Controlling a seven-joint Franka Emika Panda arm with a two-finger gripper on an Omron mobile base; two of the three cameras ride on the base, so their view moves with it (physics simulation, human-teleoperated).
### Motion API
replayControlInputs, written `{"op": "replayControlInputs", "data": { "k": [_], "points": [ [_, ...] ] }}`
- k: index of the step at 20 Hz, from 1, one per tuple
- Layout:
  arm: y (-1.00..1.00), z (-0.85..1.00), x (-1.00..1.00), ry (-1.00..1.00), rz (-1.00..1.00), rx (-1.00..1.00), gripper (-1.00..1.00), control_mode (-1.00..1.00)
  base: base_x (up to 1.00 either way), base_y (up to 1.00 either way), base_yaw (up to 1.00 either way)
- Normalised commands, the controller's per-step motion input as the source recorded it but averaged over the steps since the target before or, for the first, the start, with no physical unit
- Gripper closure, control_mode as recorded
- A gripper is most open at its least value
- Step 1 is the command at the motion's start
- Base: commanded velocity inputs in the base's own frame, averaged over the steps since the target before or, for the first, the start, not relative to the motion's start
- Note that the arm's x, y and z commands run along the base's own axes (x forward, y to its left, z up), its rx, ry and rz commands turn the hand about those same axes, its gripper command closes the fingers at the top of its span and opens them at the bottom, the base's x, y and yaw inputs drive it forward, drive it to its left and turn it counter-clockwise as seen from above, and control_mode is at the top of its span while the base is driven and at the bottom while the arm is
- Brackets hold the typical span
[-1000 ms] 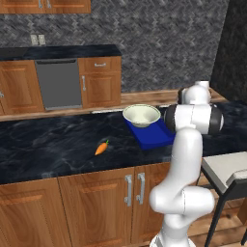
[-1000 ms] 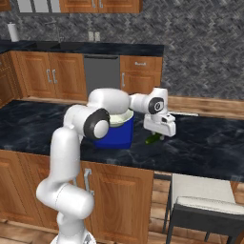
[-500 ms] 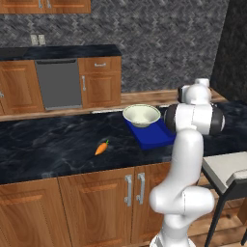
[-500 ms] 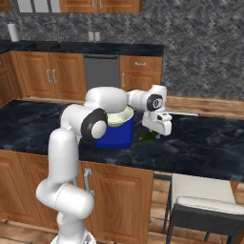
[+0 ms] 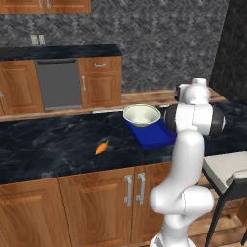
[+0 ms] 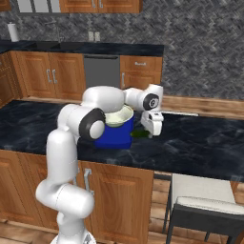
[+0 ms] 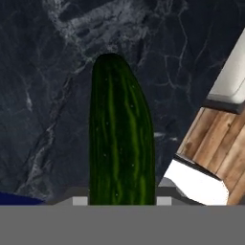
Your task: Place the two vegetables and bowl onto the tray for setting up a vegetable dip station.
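My gripper (image 6: 151,128) is shut on the dark green vegetable (image 6: 139,134), which sticks out to its left, low over the dark counter just right of the blue tray (image 6: 114,139). In the hand view the same vegetable (image 7: 122,134) runs straight up from between my gripper (image 7: 122,201) fingers. The pale bowl (image 6: 119,116) sits on the tray's far part, partly behind my arm. From the left base view the bowl (image 5: 141,115) rests on the tray (image 5: 155,136), and the orange carrot (image 5: 101,148) lies on the counter left of it.
A chair (image 6: 200,198) stands at the counter's right end, also seen as a chair (image 5: 226,170) beside my base. A back counter with a grey dishwasher (image 5: 60,84) runs behind. The counter edge and wooden floor (image 7: 210,139) lie right of the hand.
My gripper has carried the dark green vegetable leftward over the counter, closer to the tray's right side. Bowl, tray and carrot have stayed put.
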Motion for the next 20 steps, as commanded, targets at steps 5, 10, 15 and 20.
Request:
{"op": "replayControlInputs", "data": {
  "k": [5,10,15,20],
  "points": [
    [0.29,0.0,0.07,0.0,-0.31,-0.03,1.0,-1.0,0.0,0.0,0.0],
    [0.28,0.0,0.03,0.0,-0.3,-0.04,1.0,-1.0,0.0,0.0,0.0],
    [0.29,0.0,0.0,0.0,-0.26,-0.03,1.0,-1.0,0.0,0.0,0.0],
    [0.29,-0.01,0.0,0.0,-0.13,-0.02,1.0,-1.0,0.0,0.0,0.0]
  ]
}}
